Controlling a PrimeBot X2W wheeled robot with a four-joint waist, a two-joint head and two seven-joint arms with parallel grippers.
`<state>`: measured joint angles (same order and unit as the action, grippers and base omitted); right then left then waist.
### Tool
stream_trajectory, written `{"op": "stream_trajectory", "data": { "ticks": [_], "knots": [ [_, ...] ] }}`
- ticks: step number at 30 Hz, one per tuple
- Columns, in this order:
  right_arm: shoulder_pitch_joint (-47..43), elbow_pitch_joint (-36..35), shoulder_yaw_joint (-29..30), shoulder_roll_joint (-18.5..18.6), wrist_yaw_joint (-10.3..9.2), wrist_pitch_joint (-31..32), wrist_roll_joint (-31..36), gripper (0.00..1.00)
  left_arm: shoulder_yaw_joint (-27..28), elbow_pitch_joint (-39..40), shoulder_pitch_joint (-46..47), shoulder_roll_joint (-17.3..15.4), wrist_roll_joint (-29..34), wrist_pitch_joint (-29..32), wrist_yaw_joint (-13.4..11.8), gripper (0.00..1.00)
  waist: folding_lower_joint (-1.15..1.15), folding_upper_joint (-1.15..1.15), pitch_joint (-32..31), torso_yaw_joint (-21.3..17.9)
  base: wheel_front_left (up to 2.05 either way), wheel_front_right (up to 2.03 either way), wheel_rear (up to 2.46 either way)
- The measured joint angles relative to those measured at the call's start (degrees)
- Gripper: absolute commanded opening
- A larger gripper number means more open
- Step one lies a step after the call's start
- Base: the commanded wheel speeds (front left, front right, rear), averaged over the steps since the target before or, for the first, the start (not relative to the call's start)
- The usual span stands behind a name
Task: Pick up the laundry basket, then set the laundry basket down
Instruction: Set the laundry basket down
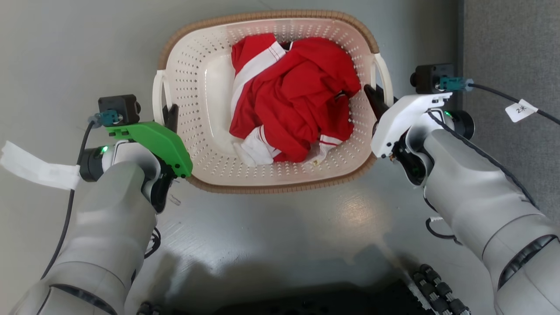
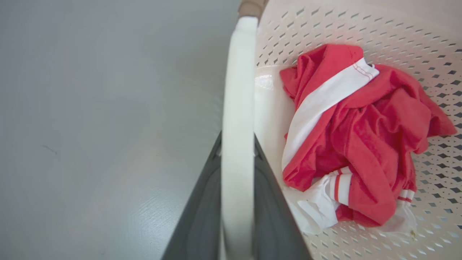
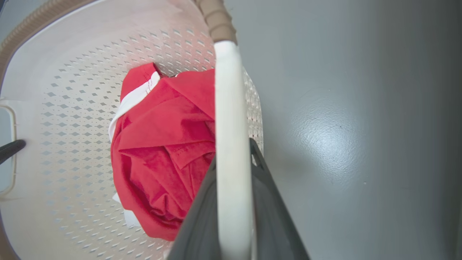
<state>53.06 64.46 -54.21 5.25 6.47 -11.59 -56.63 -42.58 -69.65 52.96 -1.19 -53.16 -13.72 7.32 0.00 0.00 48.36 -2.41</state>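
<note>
The laundry basket (image 1: 205,144) is cream-white and perforated, with a brown woven rim, and lies in the middle of the head view over the grey floor. A red and white garment (image 1: 297,96) is bunched inside it. My left gripper (image 1: 169,117) is shut on the basket's left loop handle (image 1: 158,94); in the left wrist view the white handle (image 2: 238,90) runs between the dark fingers (image 2: 202,202). My right gripper (image 1: 375,99) is shut on the right handle (image 1: 386,72), which the right wrist view shows as a white bar (image 3: 227,108) pinched between its fingers (image 3: 270,202). I cannot tell whether the basket touches the floor.
A darker grey carpet strip (image 1: 512,43) borders the floor on the right. My own base with black rollers (image 1: 437,284) fills the bottom edge. A tagged cable (image 1: 520,109) trails off the right wrist, and white tape (image 1: 35,168) off the left.
</note>
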Motion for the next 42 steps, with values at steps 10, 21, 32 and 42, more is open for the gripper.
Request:
{"op": "stream_trajectory", "data": {
  "ticks": [10,21,32,42],
  "knots": [
    [1.53,0.54,-0.02,0.0,0.0,-0.62,0.0,0.0,0.04,0.0,1.33,0.01,0.42,-0.21,0.0,0.0,0.0,0.0,1.92,0.16,0.0,0.0,0.0],
    [1.65,1.43,-0.26,-0.26,0.11,-1.07,-0.09,1.0,0.1,-0.22,1.35,0.08,0.58,-0.22,0.0,1.0,0.0,0.0,2.51,0.51,0.0,0.0,0.0],
    [1.65,2.69,-0.25,-0.74,0.62,-1.08,-0.93,1.0,0.19,-0.66,1.44,-0.02,0.58,-0.55,0.0,1.0,0.0,0.0,2.79,0.51,0.0,0.0,0.0],
    [1.69,3.15,-0.34,-0.87,0.62,-1.48,-1.43,1.0,0.3,-1.07,1.46,-0.03,0.59,-0.55,0.0,1.0,0.0,0.0,2.22,0.41,0.0,0.0,0.0]
  ]
}}
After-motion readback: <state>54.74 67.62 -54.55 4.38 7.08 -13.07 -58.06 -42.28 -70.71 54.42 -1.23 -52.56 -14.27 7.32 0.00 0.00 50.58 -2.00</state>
